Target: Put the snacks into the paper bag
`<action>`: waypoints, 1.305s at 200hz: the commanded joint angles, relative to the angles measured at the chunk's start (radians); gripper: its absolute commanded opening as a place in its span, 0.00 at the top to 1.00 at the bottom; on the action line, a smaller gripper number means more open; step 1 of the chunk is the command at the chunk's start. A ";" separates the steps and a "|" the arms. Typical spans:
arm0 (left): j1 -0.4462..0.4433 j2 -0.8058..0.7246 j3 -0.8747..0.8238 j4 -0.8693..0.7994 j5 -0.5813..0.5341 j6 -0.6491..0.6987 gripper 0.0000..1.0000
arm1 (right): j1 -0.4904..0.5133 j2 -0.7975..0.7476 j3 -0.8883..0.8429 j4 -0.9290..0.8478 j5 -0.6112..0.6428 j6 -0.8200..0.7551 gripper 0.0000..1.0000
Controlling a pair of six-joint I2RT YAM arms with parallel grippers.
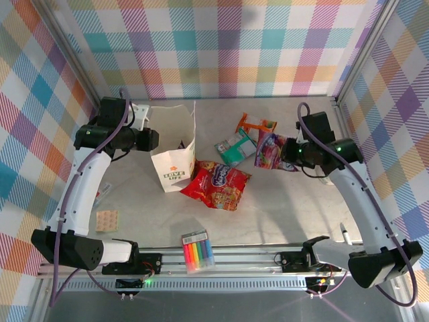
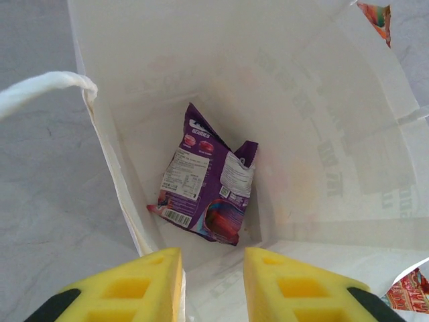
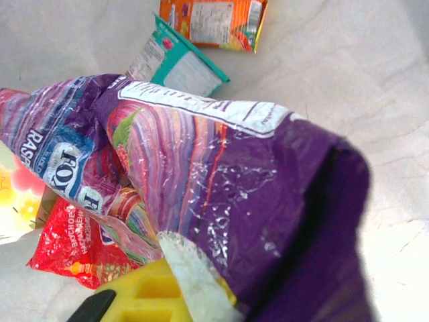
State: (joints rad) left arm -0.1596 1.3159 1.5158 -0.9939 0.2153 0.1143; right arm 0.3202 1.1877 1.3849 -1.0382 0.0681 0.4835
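Observation:
The white paper bag (image 1: 175,168) stands open at centre left. My left gripper (image 1: 151,139) is at its left rim, the yellow fingers (image 2: 144,285) standing a little apart. One purple packet (image 2: 208,178) lies on the bag's bottom. My right gripper (image 1: 289,153) is shut on the other purple packet (image 3: 221,174), lifted at the right; one yellow finger (image 3: 154,292) shows under it. The red packet (image 1: 216,184), the teal-and-white packet (image 1: 234,149) and the orange packet (image 1: 255,124) lie on the table.
A clear pack of rainbow markers (image 1: 198,251) lies near the front rail. A tan square (image 1: 106,220) sits at the left beside my left arm. The bag's twisted handle (image 2: 40,90) hangs outside the rim. Checked walls close in the table on three sides.

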 commanded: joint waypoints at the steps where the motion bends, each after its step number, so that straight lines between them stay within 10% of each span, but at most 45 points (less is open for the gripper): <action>1: -0.008 -0.001 0.021 -0.038 -0.014 0.014 0.69 | 0.003 0.005 0.064 -0.007 0.049 -0.044 0.86; 261: -0.040 -0.012 0.038 -0.025 -0.082 0.004 0.67 | 0.030 0.253 0.600 0.058 -0.061 -0.138 0.89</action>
State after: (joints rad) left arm -0.1894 1.3231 1.5345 -1.0183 0.1509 0.1242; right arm 0.3305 1.4208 1.9305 -1.0386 0.0631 0.3531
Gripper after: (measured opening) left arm 0.326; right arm 0.131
